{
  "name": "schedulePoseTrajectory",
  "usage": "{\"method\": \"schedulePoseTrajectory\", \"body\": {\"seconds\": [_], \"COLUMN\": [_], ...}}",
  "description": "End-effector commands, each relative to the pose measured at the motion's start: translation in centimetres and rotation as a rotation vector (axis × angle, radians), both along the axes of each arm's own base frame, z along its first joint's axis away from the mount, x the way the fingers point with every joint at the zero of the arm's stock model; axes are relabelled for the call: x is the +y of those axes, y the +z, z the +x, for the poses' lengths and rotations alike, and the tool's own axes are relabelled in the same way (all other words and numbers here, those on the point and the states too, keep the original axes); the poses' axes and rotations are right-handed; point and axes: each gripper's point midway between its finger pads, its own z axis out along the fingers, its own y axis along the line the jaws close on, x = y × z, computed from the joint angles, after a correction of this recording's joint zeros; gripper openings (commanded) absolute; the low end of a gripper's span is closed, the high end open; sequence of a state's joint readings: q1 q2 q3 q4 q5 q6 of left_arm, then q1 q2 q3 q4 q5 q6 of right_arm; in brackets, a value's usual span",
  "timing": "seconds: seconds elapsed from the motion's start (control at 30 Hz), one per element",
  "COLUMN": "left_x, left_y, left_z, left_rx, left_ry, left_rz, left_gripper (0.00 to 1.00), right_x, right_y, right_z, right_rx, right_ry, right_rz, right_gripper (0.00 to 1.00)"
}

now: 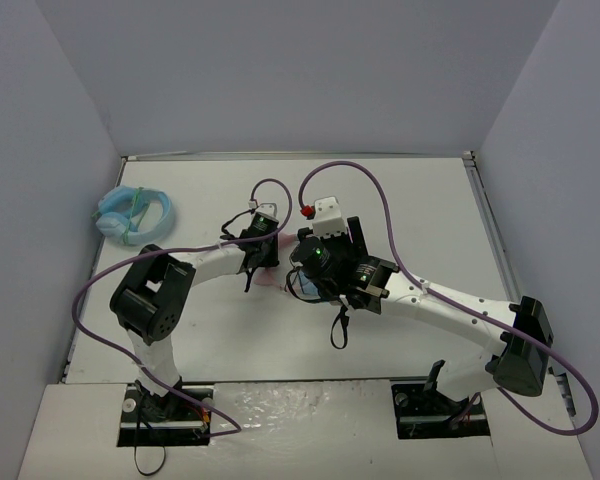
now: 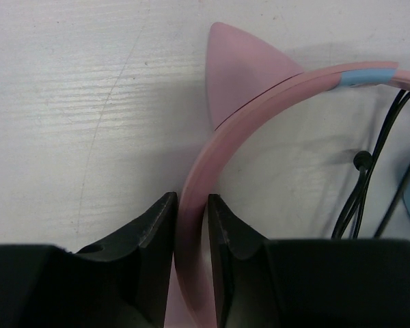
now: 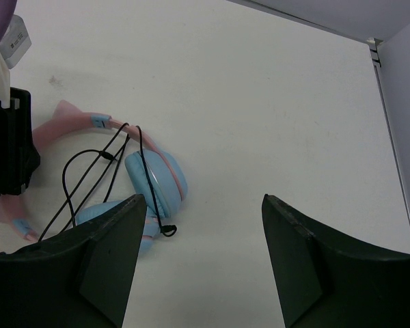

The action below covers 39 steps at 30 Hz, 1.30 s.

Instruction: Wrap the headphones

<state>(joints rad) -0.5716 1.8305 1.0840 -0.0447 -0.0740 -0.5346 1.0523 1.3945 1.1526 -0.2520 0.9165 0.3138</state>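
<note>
From above, the right arm [image 1: 450, 310] is reaching in from the near right, and its wrist is covering most of the headphones [image 1: 278, 277] at the middle of the surface [image 1: 420, 200]; only two pink parts and some of a light blue ear cup are showing there. The left wrist view is cutting off all but one pink cat ear [image 2: 242, 75], a stretch of pink headband with a light blue patch, the thin black cable [image 2: 369, 184] and the edge of a blue ear cup at the right. The left jaws are clamping the headband. The right jaws are standing wide apart, holding nothing, just right of the headphones, whose two round light blue cups are lying side by side with the cable looping loosely over them. A light blue looped item [image 1: 135, 212] is lying at the far left
</note>
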Motion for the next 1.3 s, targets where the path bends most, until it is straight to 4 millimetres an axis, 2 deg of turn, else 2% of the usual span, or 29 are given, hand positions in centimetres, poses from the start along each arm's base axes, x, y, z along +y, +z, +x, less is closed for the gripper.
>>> {"method": "schedulePoseTrajectory", "body": {"seconds": [0.0, 0.1, 0.63, 1.07, 1.27], "left_x": [-0.14, -0.07, 0.09, 0.04, 0.03], "left_y": [2.61, 2.64, 2.55, 2.55, 2.54], "left_z": [1.69, 1.67, 1.67, 1.64, 1.67], "left_rx": [-0.058, -0.058, -0.051, -0.048, -0.048], "left_ry": [0.024, 0.024, 0.023, 0.024, 0.022], "left_rz": [-0.012, -0.006, 0.008, 0.008, 0.005], "left_gripper": [0.24, 0.28, 0.32, 0.34, 0.4], "right_x": [-0.48, -0.41, -0.42, -0.46, -0.5], "right_y": [1.79, 1.89, 2.07, 2.0, 1.74], "right_z": [0.3, 0.29, 0.28, 0.24, 0.22], "right_rx": [-0.046, -0.046, -0.047, -0.047, -0.044], "right_ry": [-0.033, -0.03, -0.028, -0.028, -0.03], "right_rz": [0.058, 0.06, 0.058, 0.061, 0.059], "right_gripper": [0.66, 0.66, 0.66, 0.66, 0.66]}}
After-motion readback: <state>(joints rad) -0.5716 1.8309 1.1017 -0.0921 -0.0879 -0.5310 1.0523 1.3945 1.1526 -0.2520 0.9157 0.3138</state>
